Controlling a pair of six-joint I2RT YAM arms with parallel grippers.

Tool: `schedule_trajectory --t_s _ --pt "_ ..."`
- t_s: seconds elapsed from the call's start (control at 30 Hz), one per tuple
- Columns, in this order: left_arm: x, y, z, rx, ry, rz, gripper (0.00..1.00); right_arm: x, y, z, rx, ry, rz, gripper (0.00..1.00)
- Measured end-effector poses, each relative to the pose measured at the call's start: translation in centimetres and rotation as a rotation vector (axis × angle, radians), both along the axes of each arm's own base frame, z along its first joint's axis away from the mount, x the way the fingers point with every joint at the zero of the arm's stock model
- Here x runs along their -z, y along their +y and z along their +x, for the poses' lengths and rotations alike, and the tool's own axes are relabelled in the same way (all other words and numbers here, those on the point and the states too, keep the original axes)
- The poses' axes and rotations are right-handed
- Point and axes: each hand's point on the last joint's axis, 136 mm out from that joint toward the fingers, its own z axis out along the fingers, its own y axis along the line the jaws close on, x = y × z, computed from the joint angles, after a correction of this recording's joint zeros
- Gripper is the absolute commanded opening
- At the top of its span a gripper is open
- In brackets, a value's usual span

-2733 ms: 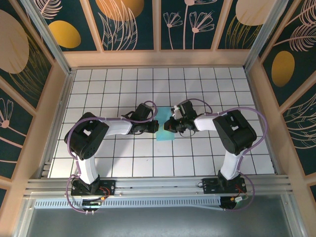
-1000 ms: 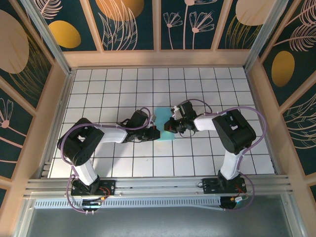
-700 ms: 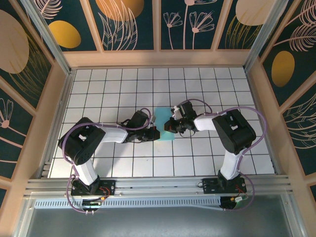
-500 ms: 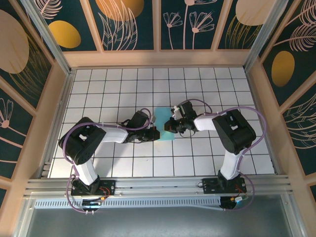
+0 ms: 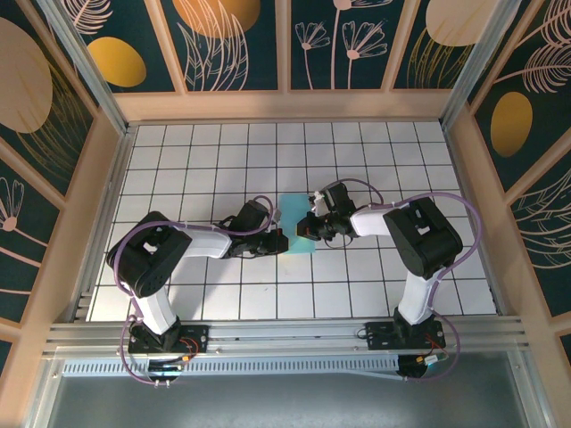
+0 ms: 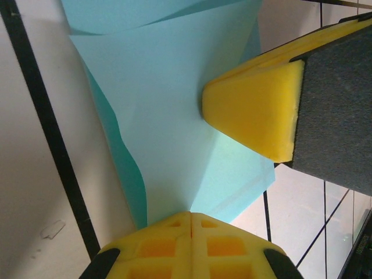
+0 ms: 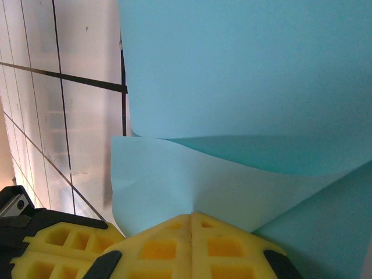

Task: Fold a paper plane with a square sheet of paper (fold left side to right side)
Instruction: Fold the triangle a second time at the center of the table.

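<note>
Cyan paper (image 5: 296, 247) on white-tiled bench (image 5: 205, 160), directly between left jaws and right jaws, touched by both. Partly folded, not flat: one flap lifted off the lower layer, edges curling.

Top view:
- Left arm (image 5: 196, 241) and right arm (image 5: 384, 218) reaching inward, jaws facing each other across the paper, near but apart.
- Left jaws at the paper's left edge; right jaws over its right part.
- Bare strips of cyan beyond the jaws and on the near side of them.

Left wrist view:
- Left jaws closed, yellow tips meeting along a seam, no gap.
- Paper (image 6: 168, 104) fanning out ahead of those tips, a soft crease running forward from them.
- Darker under-layer peeking out along the left of the top layer.
- Yellow tip (image 6: 250, 110) of the right jaws, grey pad behind it, ahead and to the right, resting on the paper's right side.

Right wrist view:
- Right jaws closed likewise, seam shut tight.
- Paper (image 7: 232, 70) ahead of the tips in two layers: pale lower flap coming right up to the tips, upper sheet arching over it with a shadowed gap between.
- Yellow waffle-patterned finger (image 7: 52, 244) of the left jaws just beside, low and to the left.

Cannot tell whether pinched inside either pair of jaws or only pressed down by the closed tips.
</note>
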Motion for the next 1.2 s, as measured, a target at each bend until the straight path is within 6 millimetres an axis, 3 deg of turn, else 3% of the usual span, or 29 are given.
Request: schedule_trajectory --t_s 0.6,0.83,0.93,1.2 --pt "0.4 0.3 0.0 -0.005 -0.015 0.021 0.00 -0.2 0.0 0.0 0.000 -0.003 0.002 0.00" --pt "0.4 0.2 -0.1 0.003 -0.023 0.027 0.00 -3.2 0.1 0.3 0.007 -0.093 0.047 0.00" --pt "0.4 0.1 -0.1 0.003 -0.026 0.030 0.00 -4.0 0.6 -0.3 -0.007 -0.117 0.062 0.00" --pt "0.4 -0.2 0.0 0.009 -0.046 0.043 0.00 -3.0 1.7 -2.6 -0.038 -0.077 0.059 0.00"
